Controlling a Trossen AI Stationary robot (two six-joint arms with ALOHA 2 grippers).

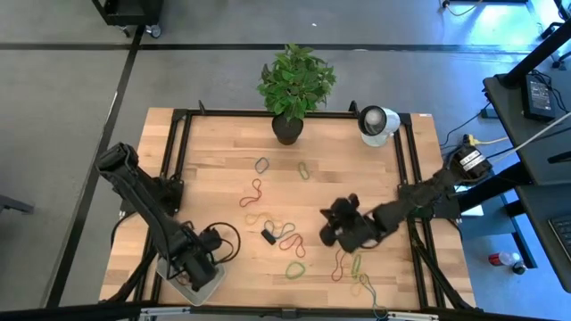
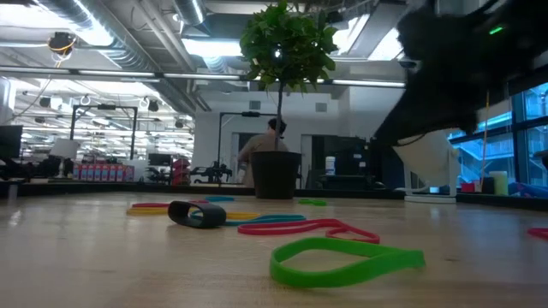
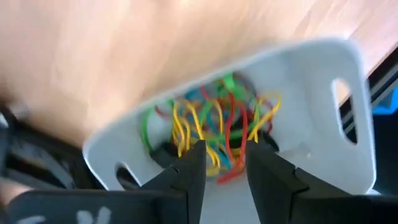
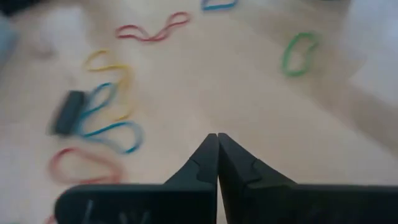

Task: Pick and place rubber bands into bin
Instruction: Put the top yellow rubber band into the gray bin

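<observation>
Left gripper (image 3: 225, 163) parted over rubber bands (image 3: 214, 124) heaped in bin (image 3: 323, 93), none grasped; right gripper (image 4: 217, 146) clenched empty above table (image 4: 205, 93).

No readable text, no labels, no brand names, no numbers, no signs in any view

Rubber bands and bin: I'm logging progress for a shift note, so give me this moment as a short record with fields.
bin: near left table corner, holds a tangle of coloured bands
left pincer: open, over the bin
right pincer: shut, empty, above bare wood
rubber bands: many loose on the table
black block: among the loose bands
</observation>
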